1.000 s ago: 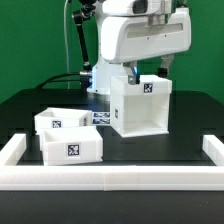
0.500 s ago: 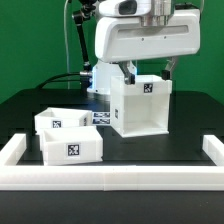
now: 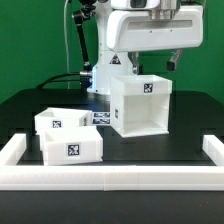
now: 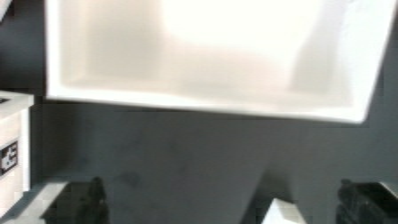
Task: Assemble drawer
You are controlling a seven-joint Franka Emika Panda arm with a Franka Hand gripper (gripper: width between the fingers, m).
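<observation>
The large white cube-shaped housing stands upright on the black table, its open front facing the camera and a tag near its top. Two shallow white trays lie at the exterior view's left, one behind and one in front, each with a tag. My gripper hangs beside the housing, over the table, open and empty, its fingers spread narrower than the housing. In the wrist view the housing fills the upper part, a tray's corner shows at the edge, and my gripper has dark fingers spread apart over the table.
The marker board lies flat between the trays and the housing. A long low white rail edges the table's front and both sides. The robot base and cables stand behind the housing.
My gripper has moved a little way, mostly level. The housing and both trays have not moved.
</observation>
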